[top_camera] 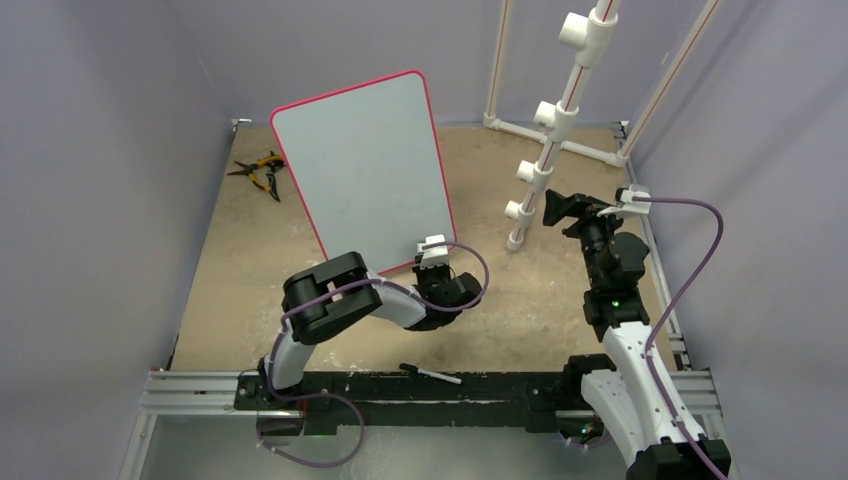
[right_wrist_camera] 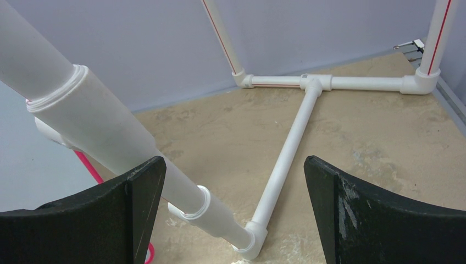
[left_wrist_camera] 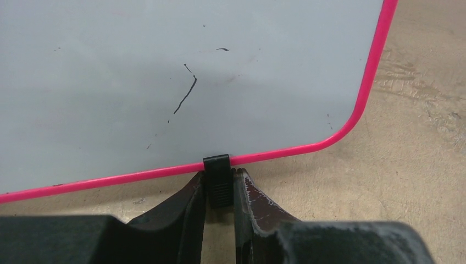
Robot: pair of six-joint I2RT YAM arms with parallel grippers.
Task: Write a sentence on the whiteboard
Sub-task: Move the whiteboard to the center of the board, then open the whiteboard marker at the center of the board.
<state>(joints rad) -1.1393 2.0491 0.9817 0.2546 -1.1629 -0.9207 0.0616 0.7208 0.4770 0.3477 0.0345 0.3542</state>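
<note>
1. Whiteboard [top_camera: 360,160] sits at the back left of the worktop [top_camera: 520,300]. It is tilted up, with its pink rim low at your near side and its top towards the back wall. You cannot tell whether the low edge rests on the worktop.
2. Your left hand [left_wrist_camera: 218,184] is opening around the small black foot [left_wrist_camera: 217,165] on the board's lower rim, near the rounded right corner. One finger [left_wrist_camera: 189,203] is at each side of the foot.
3. On the board's face, the left wrist view shows only a few thin black marker strokes [left_wrist_camera: 187,96] just above the foot, and they spell no word.
4. Your right hand [right_wrist_camera: 233,165] is released, jaws wide apart with nothing between them. It hangs well to the right of the board, just beside the white pipe frame [right_wrist_camera: 99,121].
5. A marker [top_camera: 432,374] lies flat on the worktop near the front rail, between the two arm bases and apart from both hands.
6. Pliers [top_camera: 262,172] lie in the back left corner, just left of the board.
</note>
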